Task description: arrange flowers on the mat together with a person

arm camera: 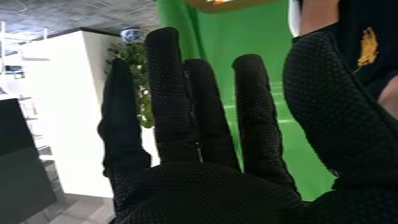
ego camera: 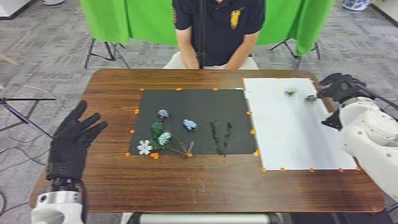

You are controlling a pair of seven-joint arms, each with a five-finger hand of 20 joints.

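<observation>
My left hand (ego camera: pixel 73 142) is held over the table's left edge, its fingers straight and holding nothing. At the right edge of the white sheet, my right hand (ego camera: pixel 342 87) is beside a small dark green flower piece (ego camera: pixel 310 98); a second small piece (ego camera: pixel 290 92) lies farther left. In the right wrist view my right hand (arm camera: pixel 209 187) has straight fingers and an empty palm. On the dark mat (ego camera: pixel 195 140) lie a white flower (ego camera: pixel 145 147), a pale flower with green leaves (ego camera: pixel 164 138), a blue flower (ego camera: pixel 189 124), a bluish flower (ego camera: pixel 163 113) and two green stems (ego camera: pixel 215 135).
The brown wooden table (ego camera: pixel 204 187) carries the white sheet (ego camera: pixel 306 140) right of the mat. Orange markers line both. A person sits at the far edge with arms lowered. A green cloth (ego camera: pixel 133 20) hangs behind.
</observation>
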